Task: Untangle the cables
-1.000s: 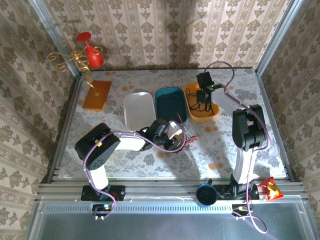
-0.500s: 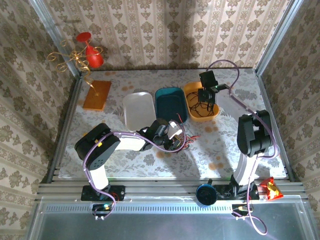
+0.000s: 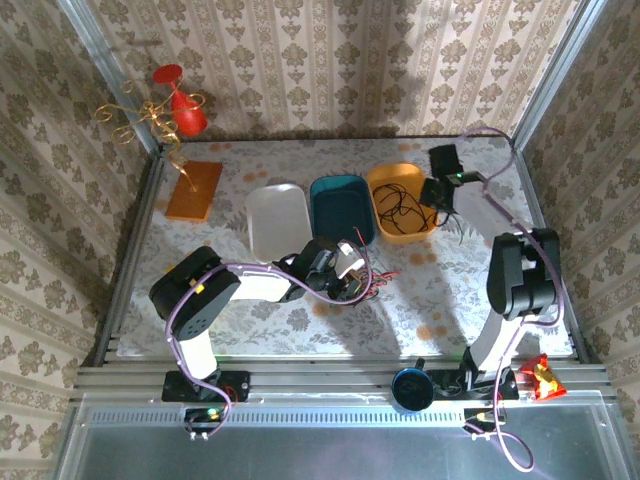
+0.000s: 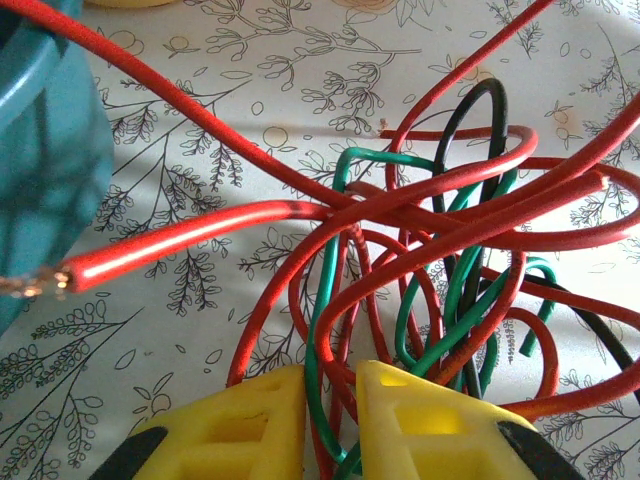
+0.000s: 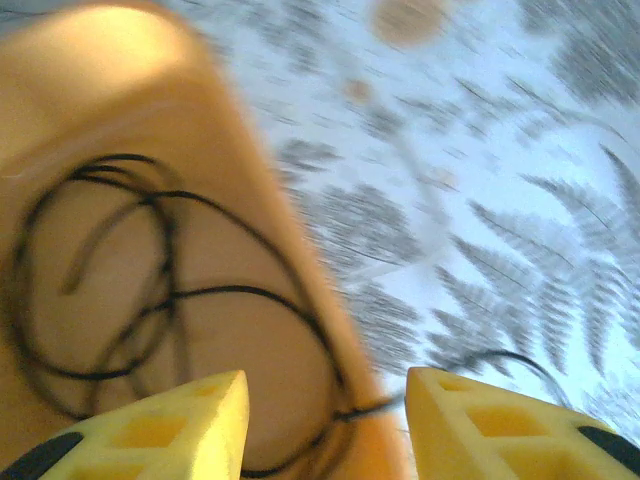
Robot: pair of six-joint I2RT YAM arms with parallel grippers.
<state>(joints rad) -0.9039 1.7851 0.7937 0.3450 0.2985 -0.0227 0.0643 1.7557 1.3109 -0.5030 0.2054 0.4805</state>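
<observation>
One tray near cables clamped in left end effector; right end effector apart

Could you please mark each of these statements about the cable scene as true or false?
1. The left gripper is closed on the cables, red and green strands between its fingers. True.
2. A black cable lies in the orange tray. True.
3. The right gripper is clamped on a red wire. False: its fingers are apart and hold nothing, above the orange tray's rim.
4. The teal tray stands between the white tray and the orange tray. True.
5. The tangled bundle lies inside the white tray. False: it lies on the table, just in front of the teal tray.
</observation>
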